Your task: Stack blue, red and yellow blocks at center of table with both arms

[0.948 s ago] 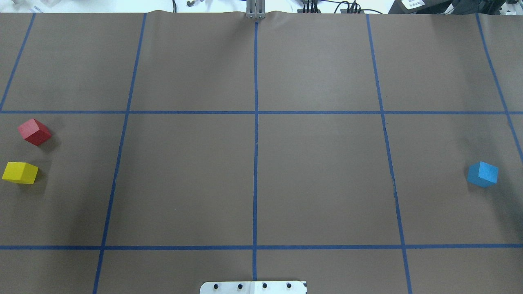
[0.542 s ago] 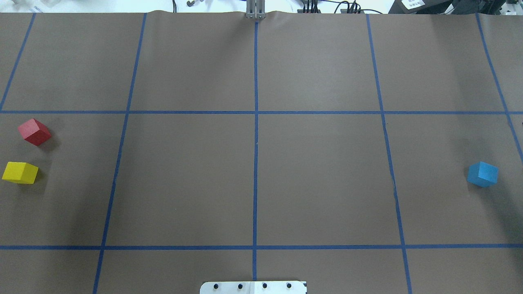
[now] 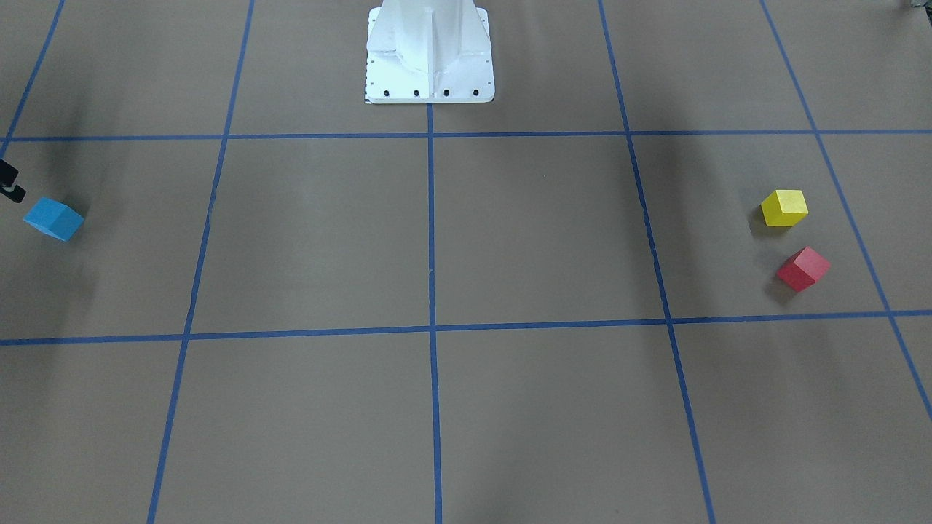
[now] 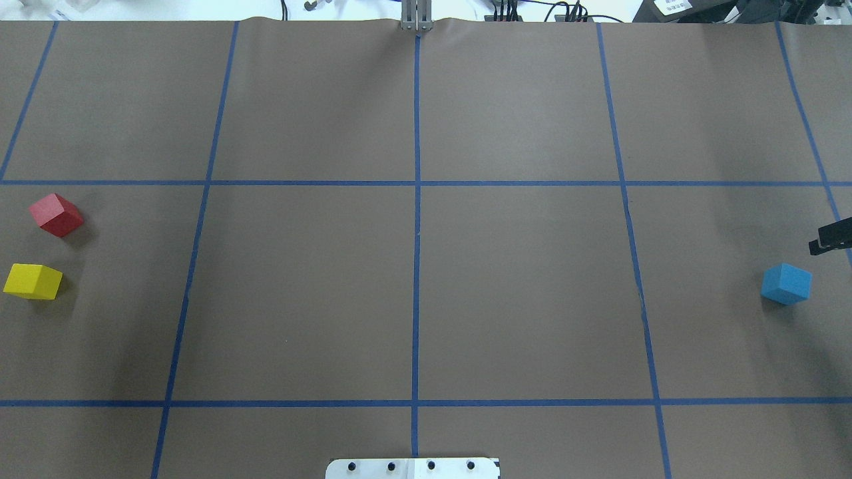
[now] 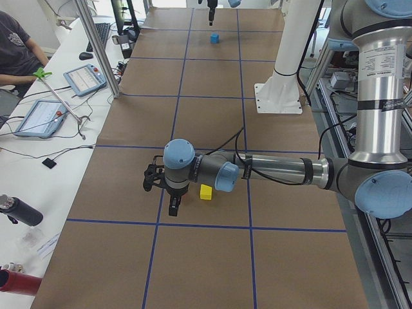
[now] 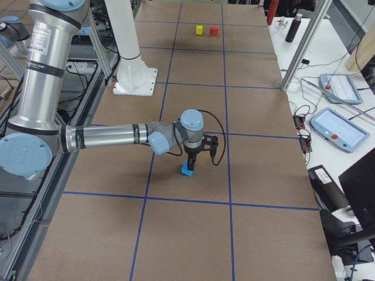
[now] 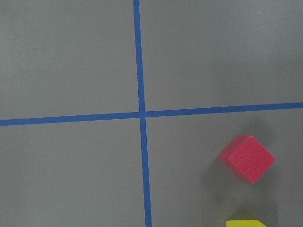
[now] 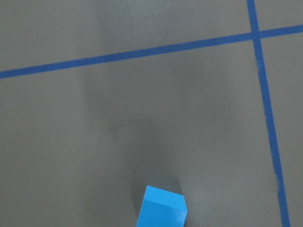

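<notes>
Right pincer (image 4: 829,239) hovering near the blue block (image 4: 787,283)
Sitting at its 1 o'clock, spread untellable; descending off-centre risking knocking it askew.

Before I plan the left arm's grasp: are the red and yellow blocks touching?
Apart. The overhead view shows a strip of bare table between the red block and the yellow block; the front-facing view shows the same gap.

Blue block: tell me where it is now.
In the overhead view the blue block sits at the far right of the table, middle row of squares, with the right gripper close by.
</notes>
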`<action>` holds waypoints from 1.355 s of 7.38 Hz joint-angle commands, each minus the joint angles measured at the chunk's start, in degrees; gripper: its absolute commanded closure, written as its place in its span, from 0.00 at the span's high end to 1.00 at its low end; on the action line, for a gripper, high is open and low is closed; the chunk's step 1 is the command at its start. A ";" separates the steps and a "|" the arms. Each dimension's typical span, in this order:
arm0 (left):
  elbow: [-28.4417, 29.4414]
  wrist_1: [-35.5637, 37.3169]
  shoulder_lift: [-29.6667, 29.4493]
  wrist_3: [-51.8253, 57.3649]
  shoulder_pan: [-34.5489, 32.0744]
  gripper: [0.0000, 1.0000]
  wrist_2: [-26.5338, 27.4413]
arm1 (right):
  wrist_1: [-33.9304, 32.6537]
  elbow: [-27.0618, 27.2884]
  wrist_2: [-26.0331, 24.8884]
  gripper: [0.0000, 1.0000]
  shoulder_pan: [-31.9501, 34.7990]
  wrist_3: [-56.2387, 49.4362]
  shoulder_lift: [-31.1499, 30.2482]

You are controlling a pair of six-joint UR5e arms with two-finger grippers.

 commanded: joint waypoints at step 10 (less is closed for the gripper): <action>0.00 -1.85 1.06 0.04 0.06 1.00 0.00 | 4.67 -8.60 -3.51 0.93 -9.52 18.11 4.22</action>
